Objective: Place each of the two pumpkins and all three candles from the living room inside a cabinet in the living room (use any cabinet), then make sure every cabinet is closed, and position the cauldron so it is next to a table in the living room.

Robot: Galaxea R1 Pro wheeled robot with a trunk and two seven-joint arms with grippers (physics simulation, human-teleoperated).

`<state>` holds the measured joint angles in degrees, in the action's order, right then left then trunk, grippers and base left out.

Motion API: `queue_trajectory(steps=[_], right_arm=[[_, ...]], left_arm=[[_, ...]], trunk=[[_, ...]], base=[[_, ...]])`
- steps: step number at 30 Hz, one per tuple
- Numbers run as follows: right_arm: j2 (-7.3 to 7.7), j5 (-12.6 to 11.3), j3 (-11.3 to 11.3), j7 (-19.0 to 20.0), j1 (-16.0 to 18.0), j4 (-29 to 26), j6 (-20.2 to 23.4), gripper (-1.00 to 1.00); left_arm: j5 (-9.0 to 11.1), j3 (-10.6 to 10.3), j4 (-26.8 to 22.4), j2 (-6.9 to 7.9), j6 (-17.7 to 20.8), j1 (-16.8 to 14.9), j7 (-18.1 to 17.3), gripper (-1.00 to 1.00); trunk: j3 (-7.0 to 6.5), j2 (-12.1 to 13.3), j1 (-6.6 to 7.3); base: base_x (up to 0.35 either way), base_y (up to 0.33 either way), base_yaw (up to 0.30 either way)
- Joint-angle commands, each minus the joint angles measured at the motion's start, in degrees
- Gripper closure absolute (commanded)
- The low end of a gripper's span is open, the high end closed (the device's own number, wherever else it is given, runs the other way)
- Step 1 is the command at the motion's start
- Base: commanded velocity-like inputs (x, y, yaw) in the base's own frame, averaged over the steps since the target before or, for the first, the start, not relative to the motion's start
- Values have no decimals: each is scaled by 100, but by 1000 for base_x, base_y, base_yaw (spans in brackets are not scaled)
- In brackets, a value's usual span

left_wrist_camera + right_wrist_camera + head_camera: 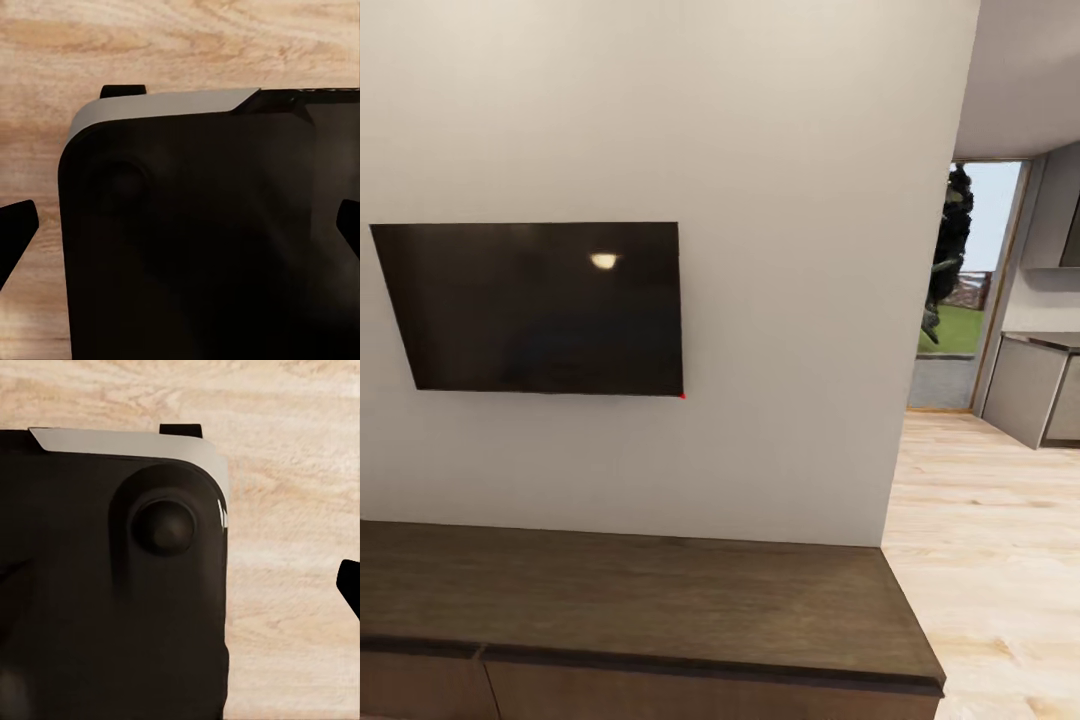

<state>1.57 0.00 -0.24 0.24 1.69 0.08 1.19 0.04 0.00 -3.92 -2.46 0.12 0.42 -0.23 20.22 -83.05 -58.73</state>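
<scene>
The head view faces a plain off-white wall (760, 150) with a dark flat television (535, 305) mounted on it at about 9 o'clock from the middle of the picture. A small bright glint of a lamp reflects near the screen's upper edge, and a tiny red dot sits at its lower right corner. Below, from 6 to 8 o'clock, runs the cabinet (640, 600), a long low dark-brown wooden unit standing against the wall; its top is bare, and the drawer fronts that show along the lower edge sit flush and closed. The unit ends at about 5 o'clock, where the light wood-plank floor (980, 560) begins and stretches away toward 3 o'clock. There a tall glass door (965, 290) shows a dark tree, grass and sky outside, with grey kitchen units (1040, 385) just beside it.

In the left wrist view the left gripper's fingers (16, 232) show as dark tips at the edges, spread wide apart over the robot's black and grey body (195, 225), with plank floor beyond. In the right wrist view one dark fingertip (349, 585) shows at the edge beside the same black body and floor; whether that hand is apart or together I cannot tell.
</scene>
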Motion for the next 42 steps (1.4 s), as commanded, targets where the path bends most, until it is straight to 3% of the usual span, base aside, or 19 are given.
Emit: queue_trajectory(steps=[1, 14, 42], right_arm=[[1, 0, -2, 2, 3, 1, 13, -100], [1, 0, -2, 2, 3, 1, 12, -100], [9, 9, 16, 3, 3, 1, 12, -100]], left_arm=[[-1, 0, -12, 0, 1, 4, -3, -100], [-4, -5, -12, 0, 5, 3, -3, -100], [5, 5, -12, 0, 5, 3, -3, -100]], trunk=[[5, -3, 0], [5, -3, 0], [5, -3, 0]], base=[[0, 290, 0], [0, 295, -103], [0, 278, -3]])
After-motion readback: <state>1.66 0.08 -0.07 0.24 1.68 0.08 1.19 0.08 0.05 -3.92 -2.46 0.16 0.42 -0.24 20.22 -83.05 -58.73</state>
